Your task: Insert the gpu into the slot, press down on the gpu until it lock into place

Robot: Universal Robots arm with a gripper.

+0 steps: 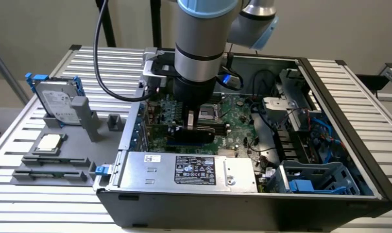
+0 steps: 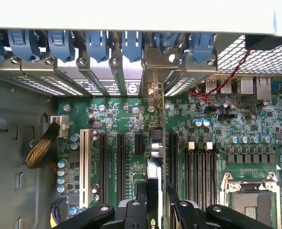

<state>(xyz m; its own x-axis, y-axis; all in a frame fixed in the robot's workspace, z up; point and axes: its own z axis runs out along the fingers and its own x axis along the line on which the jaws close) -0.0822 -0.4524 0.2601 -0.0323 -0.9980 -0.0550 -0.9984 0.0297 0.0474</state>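
The gpu (image 1: pixel 197 132) stands on edge inside the open computer case, low over the green motherboard (image 1: pixel 238 114). In the wrist view the gpu (image 2: pixel 155 157) shows edge-on as a thin strip. It runs from its silver bracket (image 2: pixel 153 88) at the case's rear wall back to my gripper (image 2: pixel 155 202). My gripper (image 1: pixel 192 125) is shut on the card's upper edge, one black finger (image 2: pixel 140 207) on each side. A dark blue strip, the slot (image 1: pixel 180 142), peeks out just below the card in the exterior view; in the wrist view the card covers it.
Black expansion slots (image 2: pixel 120 157) and a white one (image 2: pixel 85 162) lie beside the card, with memory slots (image 2: pixel 200 167) and the CPU socket (image 2: pixel 250 198) on its other side. Blue bracket clips (image 2: pixel 98 45) line the rear wall. A silver power supply (image 1: pixel 182 170) lies along the case's near side in the exterior view. A hard drive with blue rails (image 1: pixel 56 104) stands outside.
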